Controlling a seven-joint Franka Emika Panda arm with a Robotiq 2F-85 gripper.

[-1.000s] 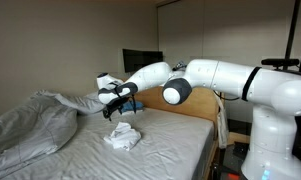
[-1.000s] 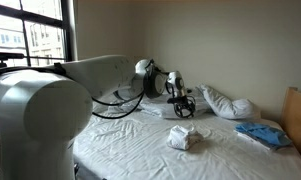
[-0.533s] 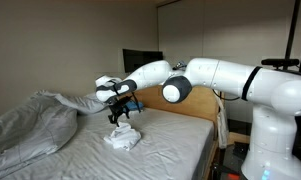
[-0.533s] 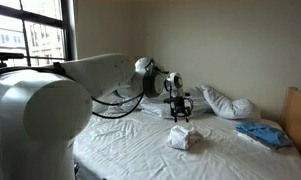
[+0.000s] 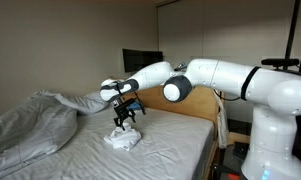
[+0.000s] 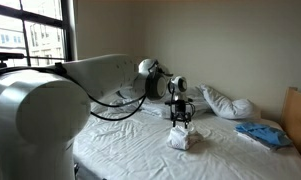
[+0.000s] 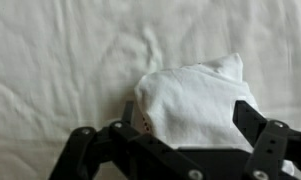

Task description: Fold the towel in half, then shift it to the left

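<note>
In the wrist view the end effector (image 7: 188,122) straddles the crumpled white towel (image 7: 195,90) on the bed (image 7: 60,60), fingers apart at its eight and four o'clock.

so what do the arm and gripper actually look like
The arm is a chain of glossy white rounded shells with a dark round joint cap. Black cables loop beneath it. The gripper is black, with linked, jointed fingers.
</note>
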